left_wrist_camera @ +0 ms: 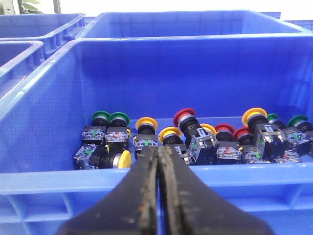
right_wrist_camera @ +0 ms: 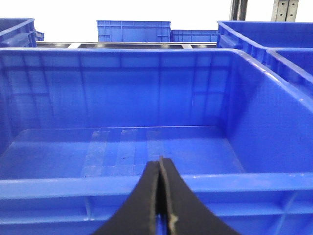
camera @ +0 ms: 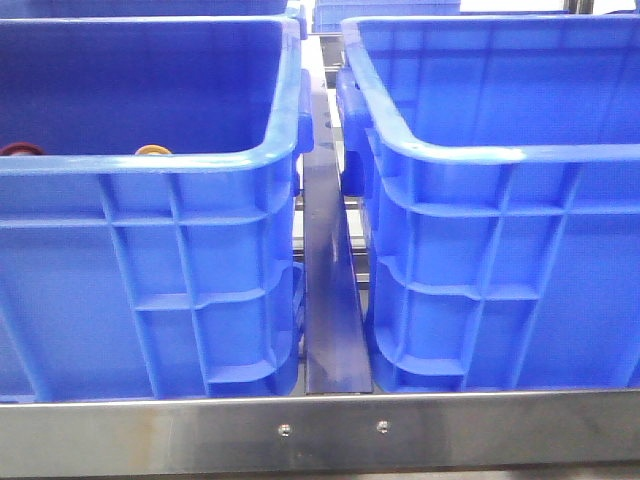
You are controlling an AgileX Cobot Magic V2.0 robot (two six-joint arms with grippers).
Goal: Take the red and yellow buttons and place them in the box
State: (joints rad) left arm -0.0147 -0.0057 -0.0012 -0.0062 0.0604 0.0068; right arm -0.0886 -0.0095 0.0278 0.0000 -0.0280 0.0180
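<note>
Two identical blue crates stand side by side in the front view, the left crate [camera: 150, 270] and the right crate [camera: 500, 260]. A dark red cap [camera: 20, 149] and a yellow-orange cap [camera: 153, 150] peek over the left crate's near rim. In the left wrist view this crate [left_wrist_camera: 49, 178] holds several push buttons, among them a red one [left_wrist_camera: 184, 116] and a yellow one [left_wrist_camera: 169, 133]. My left gripper [left_wrist_camera: 159, 149] is shut and empty, outside the near rim. My right gripper [right_wrist_camera: 160, 160] is shut and empty before the near rim of the empty crate [right_wrist_camera: 73, 186].
Green buttons [left_wrist_camera: 100, 116] lie among the red and yellow ones. A dark metal strip [camera: 335, 300] runs between the two crates. A steel rail [camera: 320, 430] crosses the front. More blue crates [right_wrist_camera: 133, 30] stand behind. Neither arm shows in the front view.
</note>
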